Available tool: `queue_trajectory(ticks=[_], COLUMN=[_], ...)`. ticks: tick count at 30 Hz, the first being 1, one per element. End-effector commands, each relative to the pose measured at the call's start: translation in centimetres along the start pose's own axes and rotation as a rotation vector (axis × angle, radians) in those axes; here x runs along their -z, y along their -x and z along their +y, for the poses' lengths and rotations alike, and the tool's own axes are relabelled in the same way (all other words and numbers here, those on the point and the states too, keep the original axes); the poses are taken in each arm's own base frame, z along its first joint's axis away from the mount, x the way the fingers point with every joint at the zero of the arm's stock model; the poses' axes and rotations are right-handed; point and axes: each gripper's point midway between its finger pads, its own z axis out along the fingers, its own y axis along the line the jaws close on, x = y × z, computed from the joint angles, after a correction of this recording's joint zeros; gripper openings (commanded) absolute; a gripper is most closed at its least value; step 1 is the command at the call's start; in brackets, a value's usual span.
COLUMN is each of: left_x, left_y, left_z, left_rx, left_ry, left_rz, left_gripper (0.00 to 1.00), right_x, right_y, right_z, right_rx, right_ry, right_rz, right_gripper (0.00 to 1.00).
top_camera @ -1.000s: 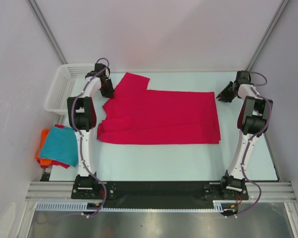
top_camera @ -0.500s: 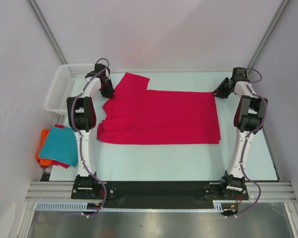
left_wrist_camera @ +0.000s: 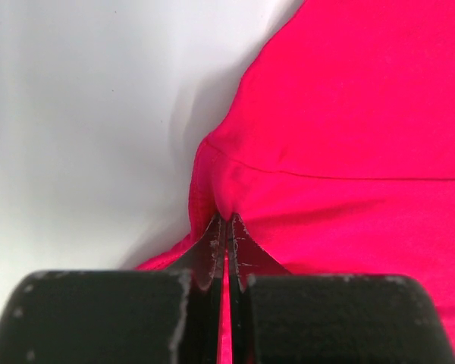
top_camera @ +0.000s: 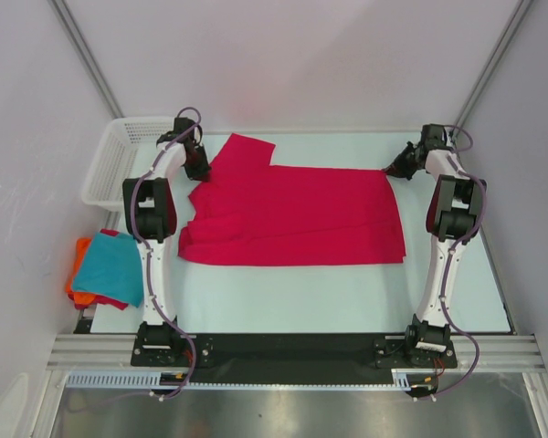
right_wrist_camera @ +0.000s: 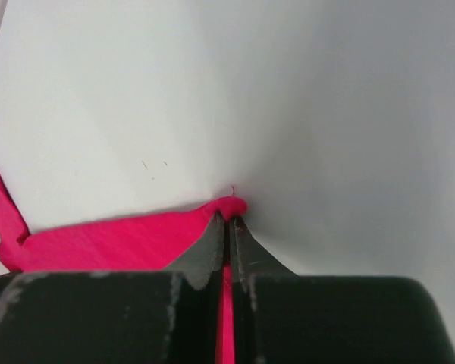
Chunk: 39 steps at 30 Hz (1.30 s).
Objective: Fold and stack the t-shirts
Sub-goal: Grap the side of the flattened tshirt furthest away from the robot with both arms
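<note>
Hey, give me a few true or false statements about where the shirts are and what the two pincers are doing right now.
1. The right pincer is shut on a corner of the crimson t-shirt. True.
2. The left pincer is open, clear of the cloth. False: it is shut on the crimson t-shirt's edge.
3. The teal t-shirt lies on the orange t-shirt. True.
4. The crimson t-shirt is folded into a small stack. False: it lies spread across the table.
</note>
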Motion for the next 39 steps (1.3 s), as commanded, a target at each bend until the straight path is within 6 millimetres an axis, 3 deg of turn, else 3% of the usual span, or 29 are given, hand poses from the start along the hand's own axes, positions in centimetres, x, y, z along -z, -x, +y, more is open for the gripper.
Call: queue_trajectory(ticks=[1,7,16,23,31,38,39], left_x=[1.6,2.7,6.8,10.0,12.0,12.9,13.0], left_y=[-0.3,0.5,2.6,3.2,1.4,-1.8,-2.2], left_z=[0.4,-0.1,-0.4,-0.7,-0.6,-0.6,-0.8], left_rx=[-0.023,-0.014,-0.039,-0.046,-0.046,-0.032,-0.028], left_ry=[0.014,0.006,0.024,0.014,-0.001,-0.022,-0.026], left_rz=[0.010,-0.022,-0.117,-0.187,-0.197,-0.171,-0.168], left_gripper=[0.00,0.00,0.00,0.00,0.00,0.00,0.00], right_x=[-1.4,0.1,3.3,6.4,9.2,11.7,11.6], right_y=[-3.4,-3.1,-2.7,-1.3,-1.6,-3.6,-4.5], right_z=[-1.9,-1.1,0.5,3.0,4.7,4.6,3.8], right_rx=[0.010,0.057,0.122,0.163,0.211,0.231,0.225], right_ry=[-0.058,-0.065,-0.071,-0.041,-0.030,-0.034,-0.046], right_rz=[0.075,0.036,-0.015,-0.077,-0.098,-0.109,-0.094], right_gripper=[0.00,0.00,0.00,0.00,0.00,0.00,0.00])
